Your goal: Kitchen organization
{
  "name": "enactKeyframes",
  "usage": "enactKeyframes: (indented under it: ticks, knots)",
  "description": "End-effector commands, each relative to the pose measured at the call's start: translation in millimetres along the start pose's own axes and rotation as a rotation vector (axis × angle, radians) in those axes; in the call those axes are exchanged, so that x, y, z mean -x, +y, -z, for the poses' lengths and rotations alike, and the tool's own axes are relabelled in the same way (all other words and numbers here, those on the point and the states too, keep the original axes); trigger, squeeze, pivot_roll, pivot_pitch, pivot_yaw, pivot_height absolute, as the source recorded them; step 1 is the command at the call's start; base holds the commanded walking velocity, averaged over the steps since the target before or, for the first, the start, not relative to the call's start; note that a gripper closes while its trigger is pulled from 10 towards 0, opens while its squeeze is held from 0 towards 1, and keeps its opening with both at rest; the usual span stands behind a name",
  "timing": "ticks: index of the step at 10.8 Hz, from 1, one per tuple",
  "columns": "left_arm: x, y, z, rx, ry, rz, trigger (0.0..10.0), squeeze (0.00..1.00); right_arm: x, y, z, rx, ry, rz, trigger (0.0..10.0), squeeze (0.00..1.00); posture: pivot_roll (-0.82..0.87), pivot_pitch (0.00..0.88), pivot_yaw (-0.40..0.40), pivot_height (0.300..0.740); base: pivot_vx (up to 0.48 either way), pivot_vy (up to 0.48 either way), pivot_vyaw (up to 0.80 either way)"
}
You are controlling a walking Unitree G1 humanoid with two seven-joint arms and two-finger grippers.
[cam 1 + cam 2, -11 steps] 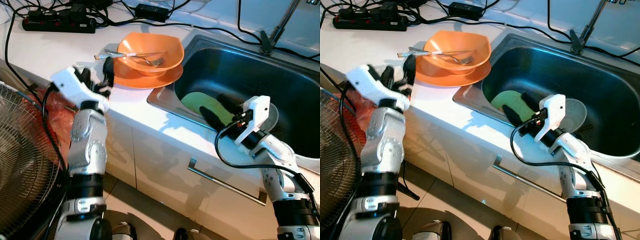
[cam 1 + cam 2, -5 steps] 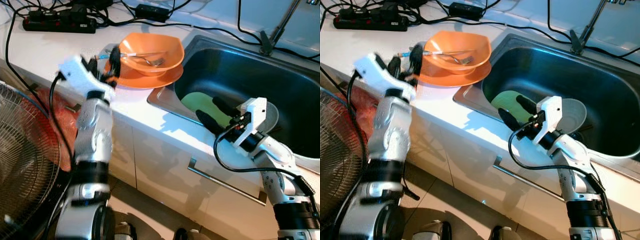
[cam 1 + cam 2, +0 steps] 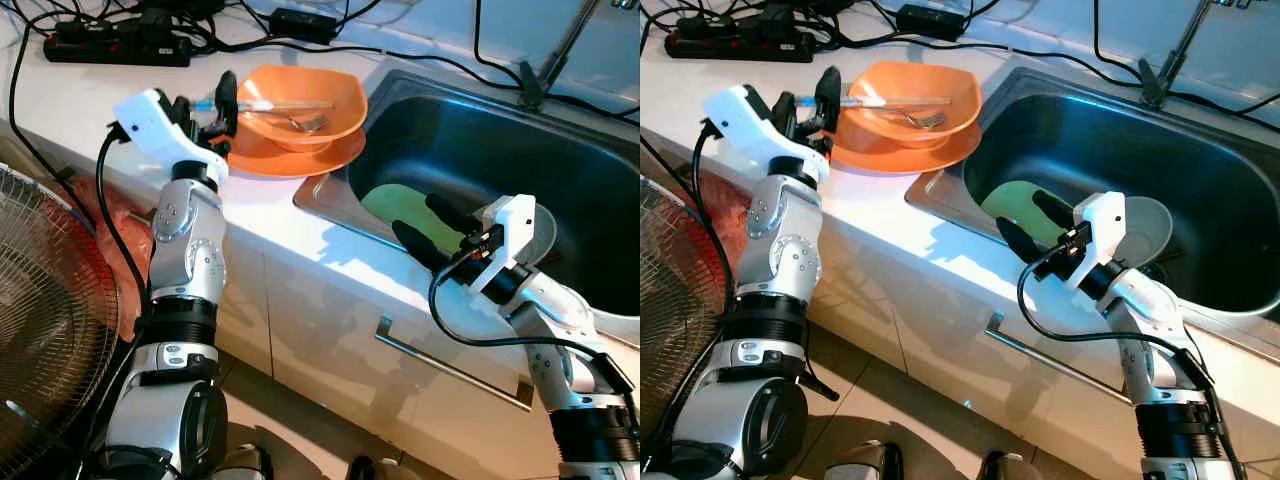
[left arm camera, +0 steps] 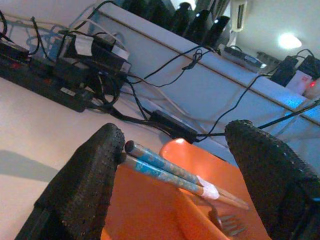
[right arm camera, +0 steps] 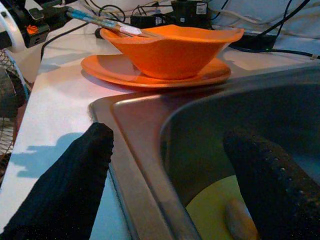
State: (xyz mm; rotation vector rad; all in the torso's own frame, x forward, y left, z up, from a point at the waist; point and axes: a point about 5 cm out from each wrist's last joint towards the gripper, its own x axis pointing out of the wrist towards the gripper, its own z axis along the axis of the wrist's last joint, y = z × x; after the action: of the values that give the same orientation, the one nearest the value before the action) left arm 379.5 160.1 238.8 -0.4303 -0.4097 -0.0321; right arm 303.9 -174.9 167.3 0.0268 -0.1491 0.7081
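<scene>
My left gripper [image 4: 170,175] has come up off the counter edge over the last second and now straddles the blue cutlery handles [image 4: 162,169], fingers wide, nothing held; they stick out of the orange bowl [image 3: 300,100] on its plate [image 3: 290,152]. I judge closing comes next. My right gripper [image 3: 428,222] hovers open over the sink [image 3: 560,180].

Surfaces: mostly smooth, part glossy.
Sink [image 3: 520,150] brushed metal, dull sheen. Orange bowl [image 3: 300,100] and plate [image 3: 300,155] look glossy plastic. Counter [image 3: 90,100] smooth, white, matt. Left gripper [image 4: 175,185] fingers [image 4: 85,185] black, rough-textured.
</scene>
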Motion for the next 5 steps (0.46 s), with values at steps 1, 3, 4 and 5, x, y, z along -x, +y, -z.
enactKeyframes:
  ticks: [1,3,4,5]
  knots:
    - [-3.2,-2.9,-1.3,-0.005,-0.006,0.006,9.5,0.00,2.0,-2.0,-4.4,0.002,-0.006,0.002,10.0,0.00,0.05,0.137,-0.055,0.740,0.000,0.000,0.00]
    - [-2.2,-2.7,0.9,-0.006,-0.005,0.001,9.7,0.00,0.8,-1.9,-4.6,0.001,-0.005,0.000,10.0,0.00,0.05,0.141,-0.056,0.740,0.000,0.000,0.00]
    - [-0.9,-3.1,3.7,0.001,0.000,-0.003,6.8,0.00,0.2,-1.8,-4.3,0.002,-0.004,-0.001,10.0,0.00,0.05,0.142,-0.060,0.740,0.000,0.000,0.00]
    - [0.2,-3.3,5.6,0.003,0.004,-0.006,5.6,0.00,-0.2,-1.6,-4.0,0.003,-0.003,-0.002,10.0,0.00,0.05,0.141,-0.059,0.740,0.000,0.000,0.00]
